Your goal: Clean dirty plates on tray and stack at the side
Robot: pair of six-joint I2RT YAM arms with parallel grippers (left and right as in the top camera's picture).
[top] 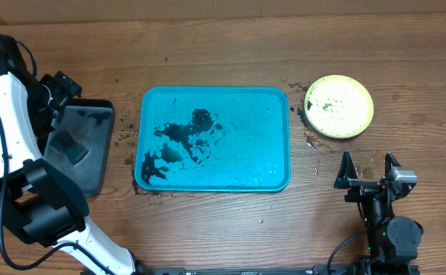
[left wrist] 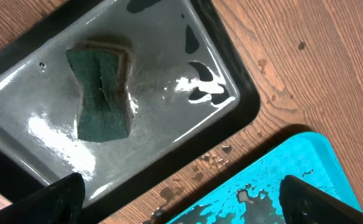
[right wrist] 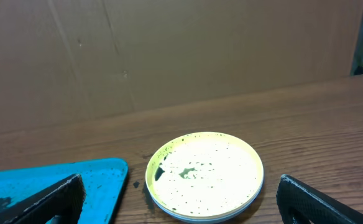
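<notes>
At three o'clock from blue tray (top: 273,164), plate (top: 339,106) sits on table, speckled. Tray wet, no plates on it. Sponge (left wrist: 101,93) lies in black tray (left wrist: 237,78). Left gripper (left wrist: 178,199) above it, jaws spread, holding nothing. Right gripper (top: 368,169) at five o'clock, spread too. Stacking looks finished; next maybe just pull arms away.

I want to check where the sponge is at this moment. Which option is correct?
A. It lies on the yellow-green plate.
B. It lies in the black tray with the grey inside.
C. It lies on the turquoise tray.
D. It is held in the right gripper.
B: the green sponge rests on the wet grey floor of the black tray, beside the turquoise tray.
</notes>
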